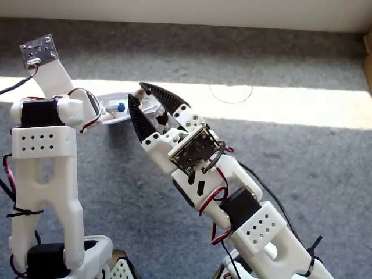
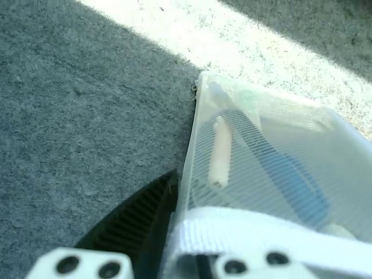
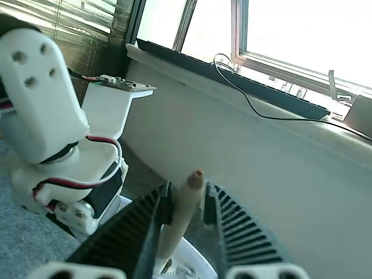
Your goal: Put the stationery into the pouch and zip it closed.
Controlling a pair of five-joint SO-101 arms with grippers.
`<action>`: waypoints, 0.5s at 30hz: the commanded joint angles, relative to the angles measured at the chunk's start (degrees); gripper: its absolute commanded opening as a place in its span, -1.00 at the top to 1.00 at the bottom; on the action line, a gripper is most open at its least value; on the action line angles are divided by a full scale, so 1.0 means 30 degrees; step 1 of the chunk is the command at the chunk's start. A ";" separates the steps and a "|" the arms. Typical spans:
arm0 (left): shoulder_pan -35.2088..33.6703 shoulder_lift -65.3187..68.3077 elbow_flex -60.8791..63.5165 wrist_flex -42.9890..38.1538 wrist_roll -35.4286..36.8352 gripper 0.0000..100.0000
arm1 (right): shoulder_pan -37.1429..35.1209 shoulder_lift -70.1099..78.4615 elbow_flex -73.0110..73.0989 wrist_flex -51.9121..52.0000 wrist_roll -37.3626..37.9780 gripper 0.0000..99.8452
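- Your pouch (image 2: 273,151) is a see-through mesh one. In the high view it (image 1: 113,115) sticks out from the left arm's wrist end, over the grey carpeted table (image 1: 302,174), at the edge of a sunlit band (image 1: 290,104).
- Through the mesh you can see a white stick (image 2: 220,154) and a blue item (image 2: 290,177) lying side by side. The blue item (image 1: 121,107) also shows from above.
- Your left gripper (image 2: 180,192) has the pouch by one end. One black finger (image 2: 136,226) lies against the pouch's edge, the other is hidden behind the mesh, and the jaws look closed on it.
- A white woven strap (image 2: 250,232) runs across the pouch just by that grip.
- Your right gripper (image 3: 187,189) is opening around a tan stick (image 3: 185,209). The stick stands between the two ribbed jaws with its dark tip just past the fingertips.
- From above, the right gripper (image 1: 138,93) sits just beside the pouch end farthest from the left arm. You cannot tell whether the two touch.
- Past the right jaws you can see the left arm (image 3: 46,116) close by, with a window sill and a black cable (image 3: 261,110) behind.
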 commanded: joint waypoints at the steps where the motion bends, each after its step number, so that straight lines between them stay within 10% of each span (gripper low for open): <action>1: -0.0249 0.0308 0.0103 -0.0352 -0.0205 0.93 | -0.0103 -0.0132 -0.0220 0.0103 0.0176 0.69; 15: -0.0249 0.0308 0.0103 -0.0381 -0.0205 0.93 | -0.0073 -0.0190 -0.0278 0.0132 0.0176 0.76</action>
